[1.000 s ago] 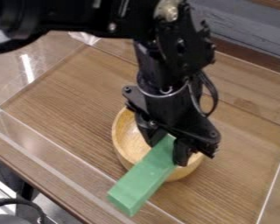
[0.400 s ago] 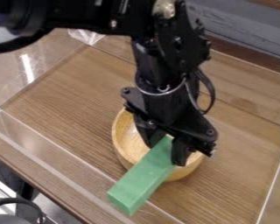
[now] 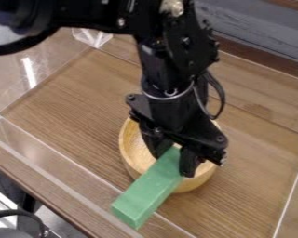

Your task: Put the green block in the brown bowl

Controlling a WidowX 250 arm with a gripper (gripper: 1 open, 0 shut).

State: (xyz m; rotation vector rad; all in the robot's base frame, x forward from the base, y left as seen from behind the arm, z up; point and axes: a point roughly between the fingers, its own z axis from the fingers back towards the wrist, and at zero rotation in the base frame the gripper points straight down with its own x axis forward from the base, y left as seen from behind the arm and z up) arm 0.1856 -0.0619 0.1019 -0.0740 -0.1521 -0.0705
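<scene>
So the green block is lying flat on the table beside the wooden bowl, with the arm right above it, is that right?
Not quite. The camera view shows the green block held above the wooden bowl's rim, its upper end between the fingers over the bowl. The arm is right above it.

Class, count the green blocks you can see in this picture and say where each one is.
1. The green block is held above the brown bowl's front rim, upper end in the claw; the arm may hide others.
</scene>
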